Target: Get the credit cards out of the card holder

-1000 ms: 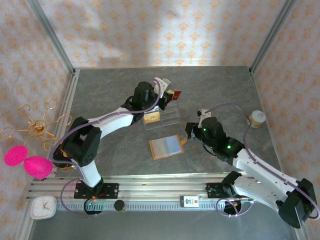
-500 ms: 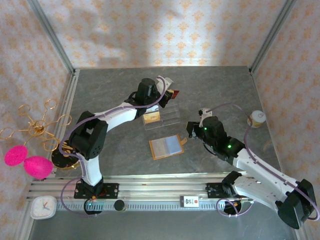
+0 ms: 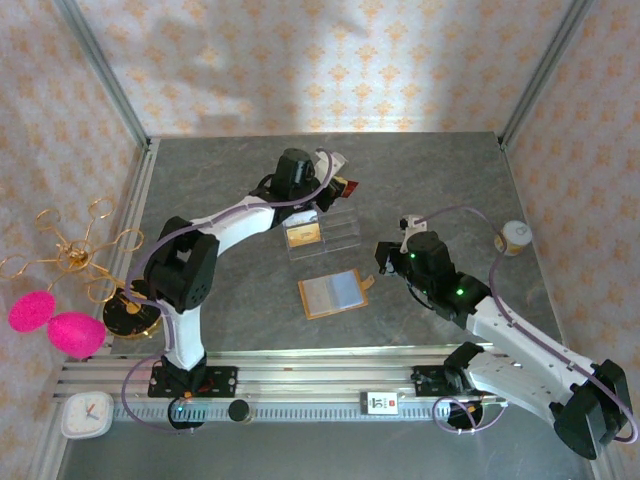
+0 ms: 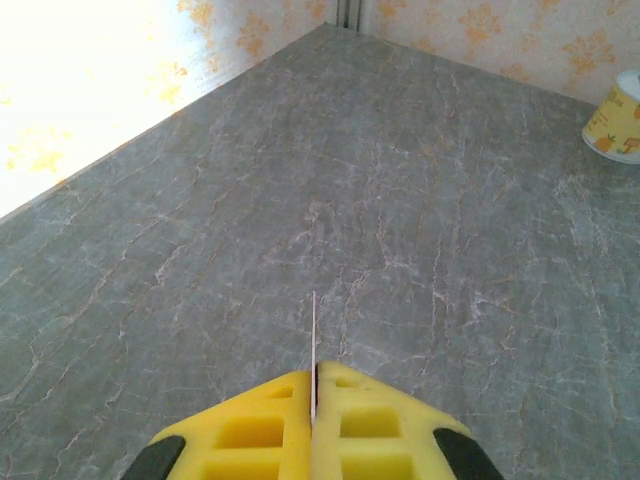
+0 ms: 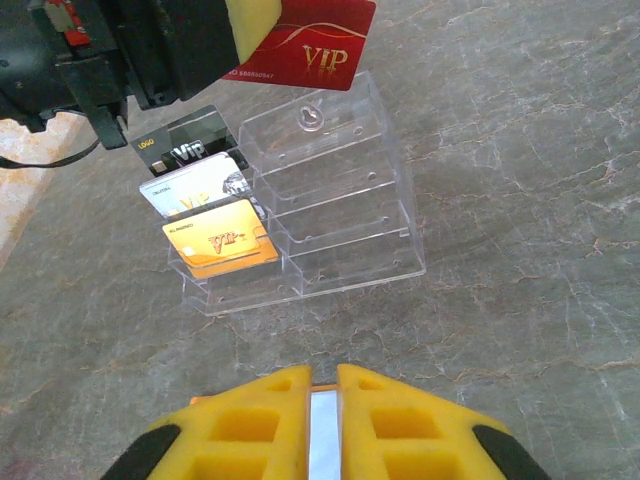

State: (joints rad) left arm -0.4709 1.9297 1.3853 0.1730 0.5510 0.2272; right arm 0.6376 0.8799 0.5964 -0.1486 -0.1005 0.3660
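Right end effector (image 5: 322, 378): narrow. Yellow pads almost together with a thin slit between them and nothing in it. It hangs over the grey marbled table (image 3: 440, 180), right of centre, pointing far-left.

Near edge: aluminium rail (image 3: 300, 385) carrying both arm bases. Near-left corner: small white clock (image 3: 85, 415). Further along the left side, off the table: two pink objects (image 3: 50, 320), then a gold hook stand (image 3: 80, 255).

Card holder (image 3: 333, 293): open and flat on the table, grey-blue sleeves up, orange-tan border showing, small tab on its right side. It sits just left of the right end effector and slightly nearer. They are close; contact cannot be judged.

Acrylic stand (image 5: 340, 200): clear, stepped, just beyond the card holder. Its left column holds three cards, near to far: orange card (image 5: 225, 240), white card (image 5: 195, 190), black card (image 5: 190, 150).

Paper cup (image 3: 514, 237): at about the same depth, by the right wall, well apart from the stand.

Left end effector (image 3: 338, 182): holding. Its pads are clamped on the red card (image 5: 305, 50), which has gold "VIP" lettering. In the left wrist view the card is edge-on, a thin line between the pressed pads. The card is off the table, at the far side of the stand, above its back tier.

Room: walls (image 3: 300, 60) pale with an orange floral print on three sides, with aluminium frame posts (image 3: 100, 70) at the far corners.
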